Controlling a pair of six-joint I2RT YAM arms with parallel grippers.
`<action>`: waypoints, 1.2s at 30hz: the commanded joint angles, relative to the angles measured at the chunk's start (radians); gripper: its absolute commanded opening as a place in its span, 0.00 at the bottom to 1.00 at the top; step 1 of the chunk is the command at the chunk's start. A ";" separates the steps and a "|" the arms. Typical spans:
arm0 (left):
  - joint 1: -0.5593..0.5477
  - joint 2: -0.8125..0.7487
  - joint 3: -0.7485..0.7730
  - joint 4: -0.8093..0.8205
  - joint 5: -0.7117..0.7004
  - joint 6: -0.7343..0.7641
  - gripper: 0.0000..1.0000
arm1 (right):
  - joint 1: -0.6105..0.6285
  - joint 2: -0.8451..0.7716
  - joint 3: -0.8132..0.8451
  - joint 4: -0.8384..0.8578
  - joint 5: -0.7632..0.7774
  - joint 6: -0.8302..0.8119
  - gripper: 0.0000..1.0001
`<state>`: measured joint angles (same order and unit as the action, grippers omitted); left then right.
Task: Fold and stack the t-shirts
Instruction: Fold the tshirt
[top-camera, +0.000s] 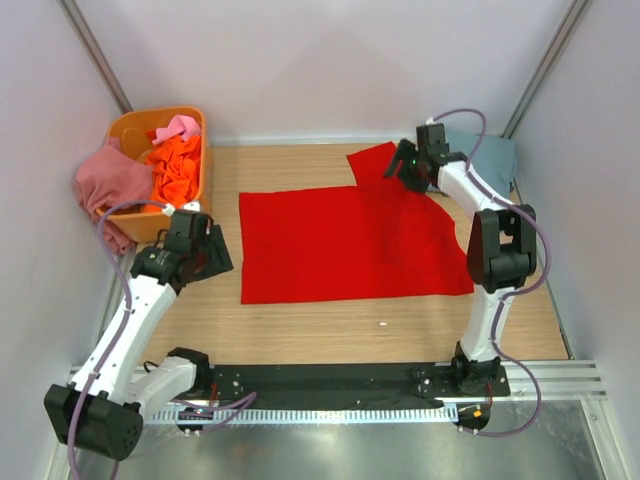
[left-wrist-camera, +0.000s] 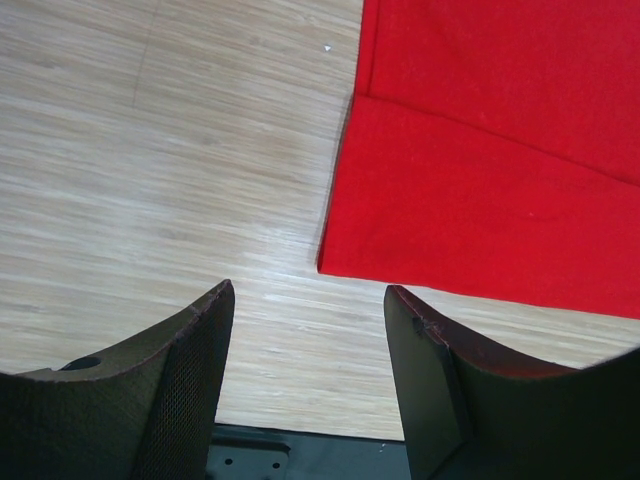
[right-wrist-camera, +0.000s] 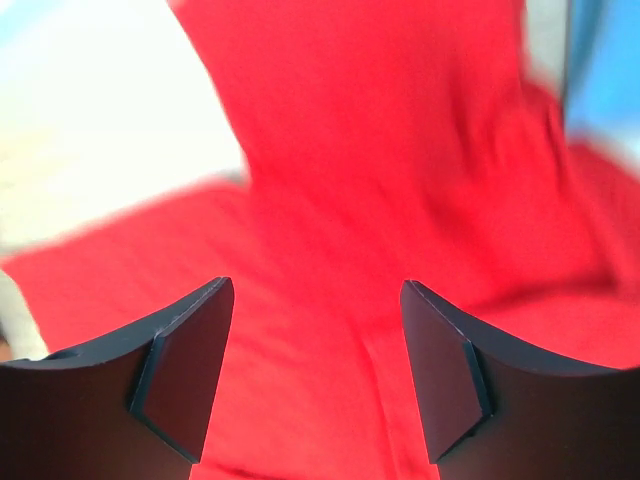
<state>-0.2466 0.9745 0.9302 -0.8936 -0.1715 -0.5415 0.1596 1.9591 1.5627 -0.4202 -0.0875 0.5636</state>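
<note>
Red t-shirt (top-camera: 350, 245) lies spread mid-table, partly folded; we judge folding in hand. Both pincers gape empty: right gripper (right-wrist-camera: 315, 290) over its far sleeve, left gripper (left-wrist-camera: 308, 290) beside its left edge. Next, we pinch an edge. We count five shirts: red, grey-blue shirt (top-camera: 495, 155), then orange shirt (top-camera: 178, 165), pink shirt (top-camera: 180, 125) and dusty-rose shirt (top-camera: 105, 180) at one tub (top-camera: 130, 122).

This is a robotics lab test cell, not a home or a shop. Plain white panels (top-camera: 330, 60) on slanted metal posts (top-camera: 95, 50) enclose a bare wooden tabletop (top-camera: 300, 335) on three sides. Two white-and-black robot arms, the left arm (top-camera: 130, 320) and the right arm (top-camera: 495, 260), are bolted to a black mounting plate (top-camera: 330, 383) on an aluminium rail (top-camera: 560, 380) at the near edge. Exposed purple cables (top-camera: 546, 262) loop along the arms. An orange plastic tub (top-camera: 135, 122) of crumpled t-shirts (top-camera: 180, 168) sits in the far left corner.
</note>
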 joint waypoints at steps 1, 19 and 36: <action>-0.003 0.036 -0.002 0.033 0.036 0.000 0.63 | -0.002 0.081 0.216 -0.052 0.031 -0.059 0.74; -0.003 0.328 0.125 0.154 0.064 0.029 0.61 | -0.071 0.693 1.008 0.064 0.135 -0.192 0.78; -0.003 0.343 0.122 0.140 0.083 0.040 0.60 | -0.029 0.879 1.073 0.185 0.121 -0.142 0.62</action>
<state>-0.2466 1.3231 1.0573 -0.7769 -0.1066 -0.5152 0.1158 2.8223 2.5954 -0.2729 0.0448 0.3981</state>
